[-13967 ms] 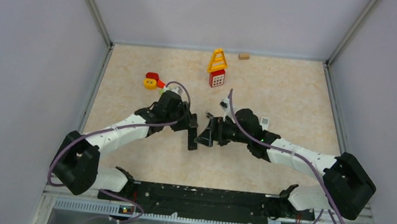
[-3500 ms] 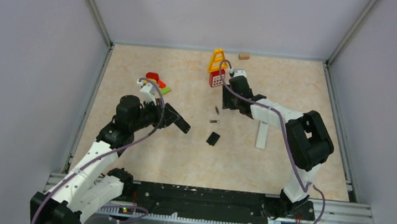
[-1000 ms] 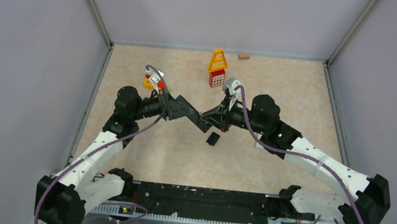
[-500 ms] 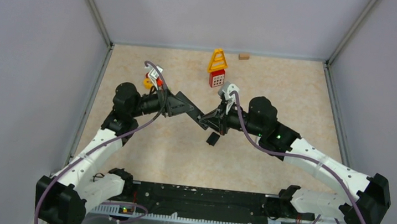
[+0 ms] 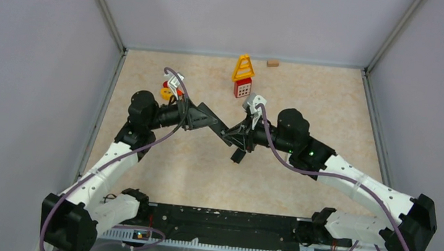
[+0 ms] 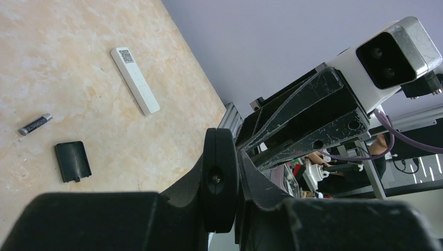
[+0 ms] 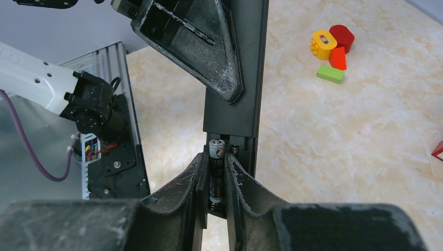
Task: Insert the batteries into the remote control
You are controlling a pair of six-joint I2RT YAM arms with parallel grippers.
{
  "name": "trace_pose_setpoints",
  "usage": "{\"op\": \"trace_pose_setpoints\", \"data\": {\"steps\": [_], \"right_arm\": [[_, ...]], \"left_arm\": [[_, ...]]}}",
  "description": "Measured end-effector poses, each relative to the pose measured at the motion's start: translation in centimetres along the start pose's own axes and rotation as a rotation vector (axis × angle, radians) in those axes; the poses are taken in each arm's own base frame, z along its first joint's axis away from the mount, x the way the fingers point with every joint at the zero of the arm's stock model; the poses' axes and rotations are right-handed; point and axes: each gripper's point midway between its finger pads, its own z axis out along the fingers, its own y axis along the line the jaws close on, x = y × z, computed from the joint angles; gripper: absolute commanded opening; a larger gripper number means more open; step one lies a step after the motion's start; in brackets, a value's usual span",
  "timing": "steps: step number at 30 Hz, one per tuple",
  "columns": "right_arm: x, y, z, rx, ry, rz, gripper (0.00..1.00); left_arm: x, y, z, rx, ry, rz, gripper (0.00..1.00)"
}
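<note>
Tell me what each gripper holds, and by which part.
The left gripper clamps the black remote next to its open battery bay. The right gripper pinches a battery by its sides, top end exposed.

The right gripper [image 7: 216, 170] is pinching a battery [image 7: 217, 154] upright between its fingers, holding it right at the open bay in the black remote's [image 7: 237, 99] near end. The left gripper [image 7: 224, 47] is clamping the remote around its middle. Coloured toy blocks [image 7: 333, 49] are lying to the left of the remote.
</note>
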Motion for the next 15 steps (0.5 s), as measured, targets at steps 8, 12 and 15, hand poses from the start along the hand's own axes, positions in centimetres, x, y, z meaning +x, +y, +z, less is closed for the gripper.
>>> {"op": "trace_pose_setpoints", "data": {"steps": [8, 12, 15], "right_arm": [[0.21, 0.05, -0.10, 0.004, 0.016, 0.012, 0.35], [0.31, 0.32, -0.18, 0.000, 0.026, 0.026, 0.42], [0.19, 0.43, -0.33, 0.000, 0.023, 0.035, 0.48]], "left_arm": [[-0.13, 0.09, 0.05, -0.005, -0.006, -0.001, 0.00], [-0.26, 0.12, 0.08, -0.007, -0.012, 0.001, 0.00], [-0.31, 0.14, 0.08, -0.008, -0.015, 0.002, 0.00]]}}
